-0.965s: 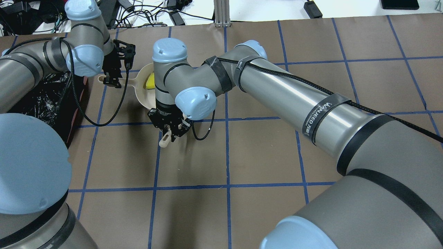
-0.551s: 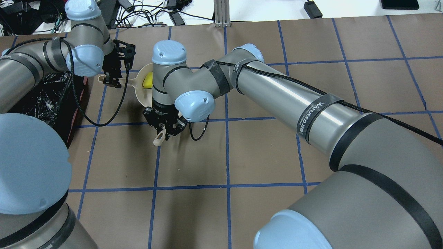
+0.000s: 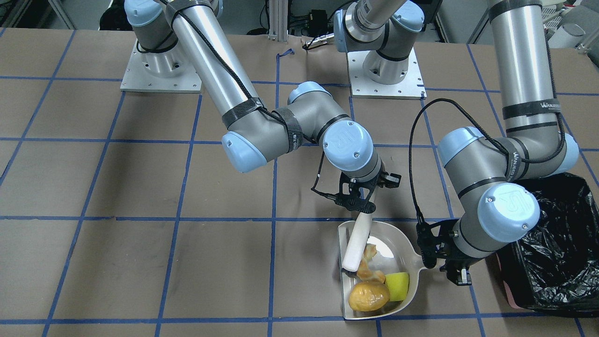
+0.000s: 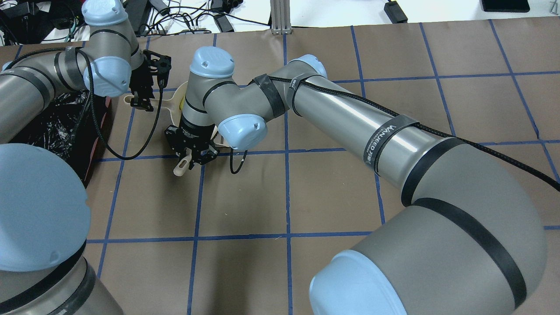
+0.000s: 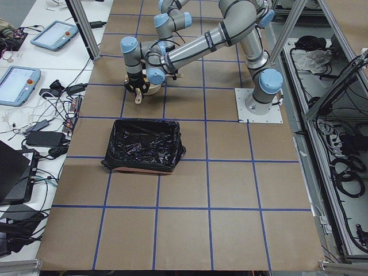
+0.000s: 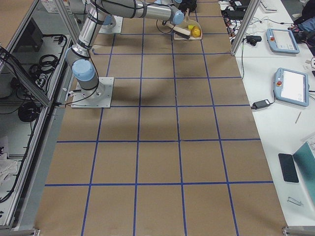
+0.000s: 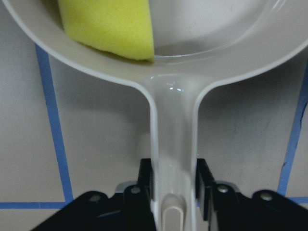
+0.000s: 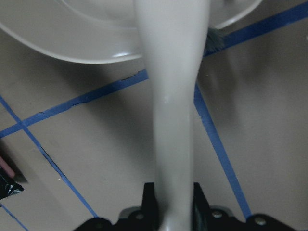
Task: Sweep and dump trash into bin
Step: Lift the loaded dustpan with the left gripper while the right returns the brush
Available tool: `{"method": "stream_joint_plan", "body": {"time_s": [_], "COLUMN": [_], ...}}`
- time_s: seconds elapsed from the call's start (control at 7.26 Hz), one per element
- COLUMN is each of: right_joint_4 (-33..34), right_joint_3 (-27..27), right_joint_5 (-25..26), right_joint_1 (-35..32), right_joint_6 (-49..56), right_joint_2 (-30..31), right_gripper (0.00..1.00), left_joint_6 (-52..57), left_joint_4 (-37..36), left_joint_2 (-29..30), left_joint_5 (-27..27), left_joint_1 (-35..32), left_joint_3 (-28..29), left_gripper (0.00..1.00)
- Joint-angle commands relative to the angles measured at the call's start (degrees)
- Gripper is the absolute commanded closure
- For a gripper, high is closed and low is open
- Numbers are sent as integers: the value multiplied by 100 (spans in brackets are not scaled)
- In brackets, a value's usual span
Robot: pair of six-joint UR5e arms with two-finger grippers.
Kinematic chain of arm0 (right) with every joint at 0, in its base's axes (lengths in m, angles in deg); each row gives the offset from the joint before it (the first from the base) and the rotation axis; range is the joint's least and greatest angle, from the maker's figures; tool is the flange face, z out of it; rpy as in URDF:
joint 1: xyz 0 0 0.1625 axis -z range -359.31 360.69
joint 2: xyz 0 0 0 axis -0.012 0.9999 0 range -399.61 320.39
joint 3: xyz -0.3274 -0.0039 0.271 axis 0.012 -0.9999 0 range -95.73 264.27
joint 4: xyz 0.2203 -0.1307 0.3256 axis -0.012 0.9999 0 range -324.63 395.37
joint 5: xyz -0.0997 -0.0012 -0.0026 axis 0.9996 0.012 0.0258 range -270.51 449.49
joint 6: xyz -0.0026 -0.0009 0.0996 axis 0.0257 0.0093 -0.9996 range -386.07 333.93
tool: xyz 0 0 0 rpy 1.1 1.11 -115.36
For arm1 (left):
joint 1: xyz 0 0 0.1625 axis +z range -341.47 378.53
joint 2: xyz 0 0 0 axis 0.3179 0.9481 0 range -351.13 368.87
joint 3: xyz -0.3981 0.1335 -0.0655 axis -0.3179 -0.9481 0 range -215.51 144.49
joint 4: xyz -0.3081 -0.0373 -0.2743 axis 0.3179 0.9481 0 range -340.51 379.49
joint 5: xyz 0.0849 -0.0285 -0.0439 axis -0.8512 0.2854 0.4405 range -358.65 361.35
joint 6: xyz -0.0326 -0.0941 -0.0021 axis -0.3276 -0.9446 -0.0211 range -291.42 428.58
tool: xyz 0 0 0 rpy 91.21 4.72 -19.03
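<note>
The beige dustpan (image 3: 398, 241) is held above the table. In it are the golden-brown potato lump (image 3: 368, 296), the yellow sponge block (image 3: 398, 286) and the tan croissant piece (image 3: 367, 266). My left gripper (image 3: 450, 263) is shut on the dustpan's handle (image 7: 173, 144); the sponge (image 7: 108, 26) shows just past it. My right gripper (image 3: 360, 200) is shut on the white brush handle (image 3: 356, 241), and the brush head rests inside the pan beside the croissant. In the overhead view my right gripper (image 4: 191, 153) and wrist hide the pan's contents. The bin (image 3: 557, 252), lined with a black bag, stands just beside the left gripper.
The bin (image 4: 57, 127) sits at the table's left side in the overhead view, under my left arm. Blue tape lines grid the brown table cover (image 4: 332, 192). Cables and devices (image 4: 183, 17) lie beyond the far edge.
My right gripper has swung left and slightly away with the brush, its wrist now covering the yellow sponge in the overhead view. The left gripper and dustpan handle have not moved.
</note>
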Motion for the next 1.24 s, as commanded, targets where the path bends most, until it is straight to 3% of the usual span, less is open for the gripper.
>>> {"method": "stream_joint_plan", "body": {"time_s": [0.0, 0.28, 0.55, 0.69, 1.1], "right_joint_4": [-427, -1077, -1885, -2141, -2118], "right_joint_3": [-38, -20, 15, 102, 734], "right_joint_5": [194, 440, 1254, 1806, 2162], "right_joint_1": [25, 25, 147, 331, 1681], "right_joint_6": [-3, -11, 85, 625, 2232], "right_joint_2": [247, 546, 898, 969, 1591], "right_gripper": [100, 100, 100, 100, 100], "left_joint_6": [2, 11, 55, 55, 124], "left_joint_4": [0, 0, 0, 0, 17], "left_joint_2": [-3, -21, -56, -56, -161], "left_joint_5": [-9, 0, 252, 272, 868], "left_joint_1": [0, 9, 96, 106, 526], "left_joint_3": [0, 0, 0, -9, -35], "left_gripper": [100, 100, 100, 100, 100]}}
